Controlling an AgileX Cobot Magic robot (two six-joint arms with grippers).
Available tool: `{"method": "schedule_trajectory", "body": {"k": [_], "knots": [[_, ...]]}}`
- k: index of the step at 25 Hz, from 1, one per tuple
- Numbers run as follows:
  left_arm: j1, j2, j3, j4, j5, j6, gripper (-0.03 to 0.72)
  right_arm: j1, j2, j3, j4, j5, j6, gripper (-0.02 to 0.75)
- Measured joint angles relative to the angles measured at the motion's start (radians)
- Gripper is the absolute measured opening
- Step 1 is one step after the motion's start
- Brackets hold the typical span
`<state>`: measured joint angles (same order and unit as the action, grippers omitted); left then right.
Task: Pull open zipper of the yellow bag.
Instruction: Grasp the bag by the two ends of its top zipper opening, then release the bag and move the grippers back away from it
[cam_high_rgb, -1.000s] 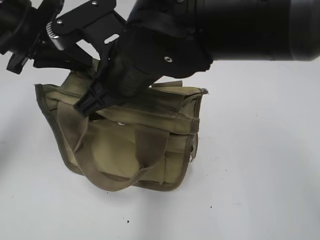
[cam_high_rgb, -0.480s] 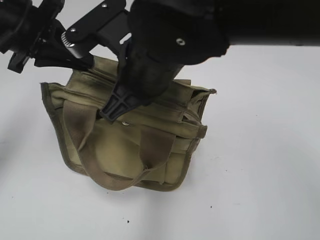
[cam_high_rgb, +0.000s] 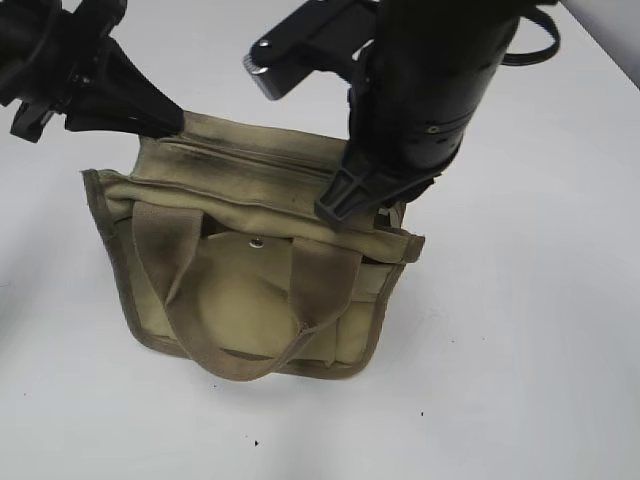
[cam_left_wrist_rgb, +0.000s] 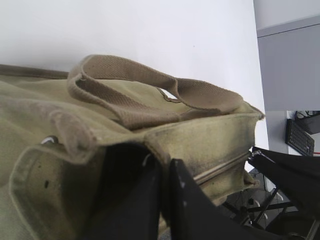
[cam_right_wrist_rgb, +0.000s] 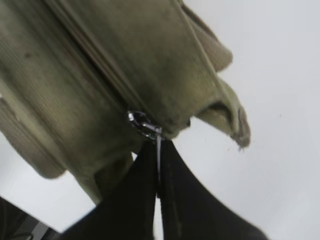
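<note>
The yellow bag (cam_high_rgb: 250, 300) stands on the white table, its front handle (cam_high_rgb: 235, 362) hanging down. Along its top runs the zipper (cam_high_rgb: 235, 157), which also shows as a ridge in the left wrist view (cam_left_wrist_rgb: 220, 167) and in the right wrist view (cam_right_wrist_rgb: 95, 65). My left gripper (cam_high_rgb: 172, 124) is shut on the bag's back left top edge (cam_left_wrist_rgb: 162, 162). At the bag's right end my right gripper (cam_high_rgb: 345, 207) is shut on the silver pull tab (cam_right_wrist_rgb: 144, 123), pinched between the fingertips of that gripper (cam_right_wrist_rgb: 159, 145).
A silver snap button (cam_high_rgb: 257, 241) sits on the bag's front. White tabletop (cam_high_rgb: 520, 330) lies around the bag. The right arm's black body (cam_high_rgb: 430, 70) hangs over the bag's right end. A grey cabinet (cam_left_wrist_rgb: 290, 70) stands beyond the table.
My right gripper has travelled from the middle of the bag's top to its right end and its jaws have closed. The bag shifted slightly; the left gripper stayed put.
</note>
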<state>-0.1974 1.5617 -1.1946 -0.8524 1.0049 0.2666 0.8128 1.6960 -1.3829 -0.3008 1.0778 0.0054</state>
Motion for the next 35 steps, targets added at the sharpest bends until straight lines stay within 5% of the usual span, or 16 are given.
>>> {"method": "schedule_trajectory", "body": {"k": [10, 19, 22, 25, 29, 32, 35], "knots": [[0.0, 0.0, 0.0, 0.008, -0.006, 0.0, 0.011, -0.194, -0.011, 0.0, 0.244, 0.123, -0.136, 0.002], [0.0, 0.0, 0.0, 0.012, -0.006, 0.0, 0.011, -0.223, -0.011, 0.0, 0.321, 0.131, -0.166, 0.017], [0.0, 0.0, 0.0, 0.012, -0.004, 0.0, 0.014, -0.241, -0.011, 0.0, 0.324, 0.131, -0.164, 0.109], [0.0, -0.002, 0.0, 0.019, 0.005, 0.0, 0.06, -0.246, -0.016, 0.0, 0.324, 0.132, -0.158, 0.293], [0.0, -0.018, 0.0, 0.086, 0.013, 0.0, 0.275, -0.246, -0.055, 0.0, 0.326, 0.132, -0.154, 0.528], [0.0, -0.055, 0.0, 0.209, 0.017, 0.0, 0.399, -0.246, -0.118, 0.004, 0.326, 0.133, -0.152, 0.573], [0.0, -0.123, 0.0, 0.346, 0.032, -0.007, 0.431, -0.246, -0.203, 0.058, 0.326, 0.131, -0.14, 0.581]]}}
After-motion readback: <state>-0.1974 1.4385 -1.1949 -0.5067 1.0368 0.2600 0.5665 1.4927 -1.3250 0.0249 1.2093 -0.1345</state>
